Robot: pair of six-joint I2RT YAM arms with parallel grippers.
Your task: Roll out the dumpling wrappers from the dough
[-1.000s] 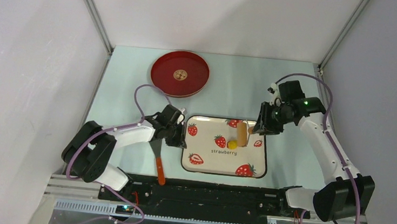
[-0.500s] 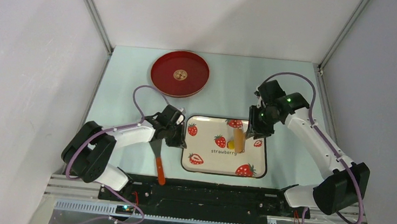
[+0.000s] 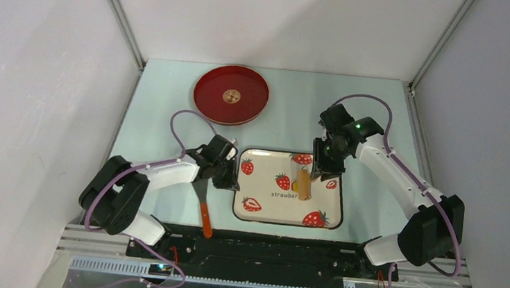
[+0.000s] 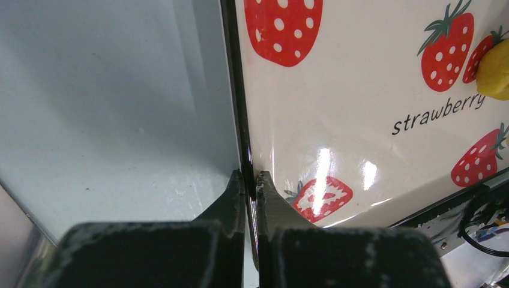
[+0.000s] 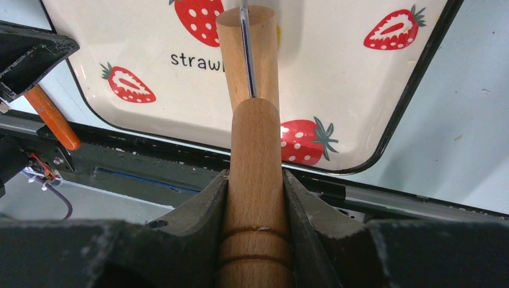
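Top view: the rolling pin (image 3: 302, 183) is held over the strawberry tray's (image 3: 281, 212) right half by the right gripper (image 3: 319, 170).
Left wrist view: the tray's left rim is pinched in the closed left gripper (image 4: 251, 180); the dough (image 4: 493, 60) is seen right of tray centre.
Right wrist view: the pin's handle is clamped firmly.
Risk: dough could be smeared lopsided if pressed off-centre; the tray could be dragged if the pinch slips.

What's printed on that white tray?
Red strawberries with green leaves, plus the word "strawberry", on the tray; clearest in the left wrist view.
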